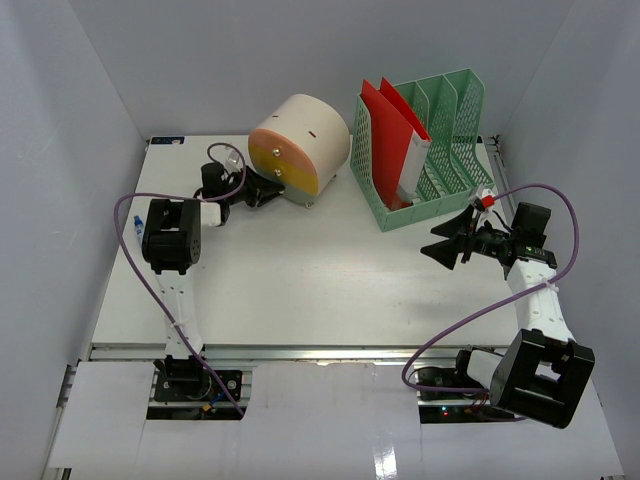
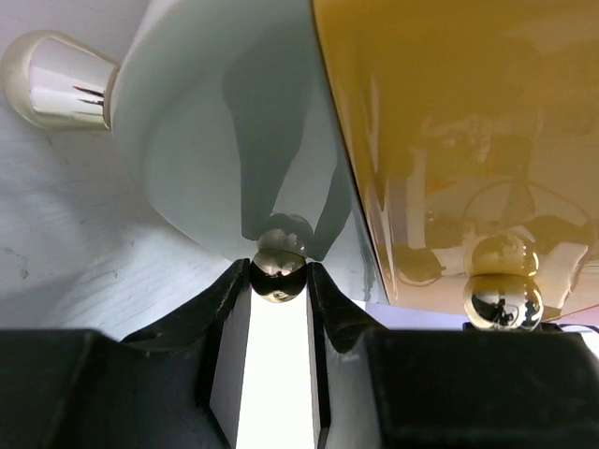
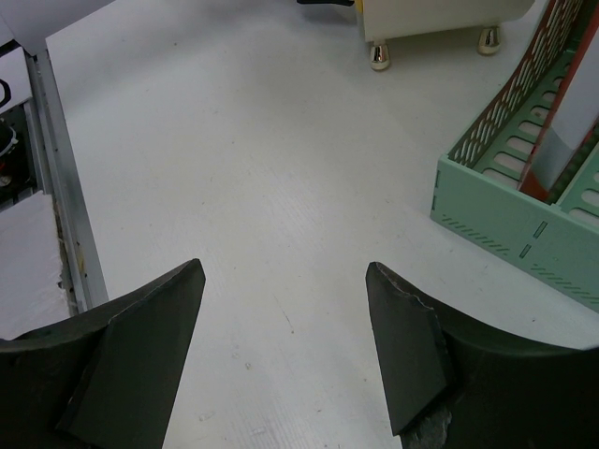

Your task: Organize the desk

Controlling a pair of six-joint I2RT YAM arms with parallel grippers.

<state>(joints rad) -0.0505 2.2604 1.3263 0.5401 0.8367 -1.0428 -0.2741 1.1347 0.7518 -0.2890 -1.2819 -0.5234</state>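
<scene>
Desk surface (image 1: 300, 280) spans the scene, round cream box (image 1: 300, 145) at its far side. Left pincer (image 2: 279, 292) grips the box's gold knob (image 2: 278, 266), right pincer (image 3: 283, 281) gapes wide; next likely needs a straight, gentle pull.

The left arm (image 1: 175, 295), white links with black joints, rises from its base, bends at the elbow and reaches right. At its end the black two-finger left gripper (image 1: 268, 190) is pinched on a small shiny gold ball knob (image 2: 278, 273), held right between the fingertips (image 2: 225, 299). The right arm (image 1: 540, 300) folds back to the left. Its right gripper (image 1: 442, 242) points left, with its dark fingers (image 3: 140, 365) spread wide apart.
</scene>
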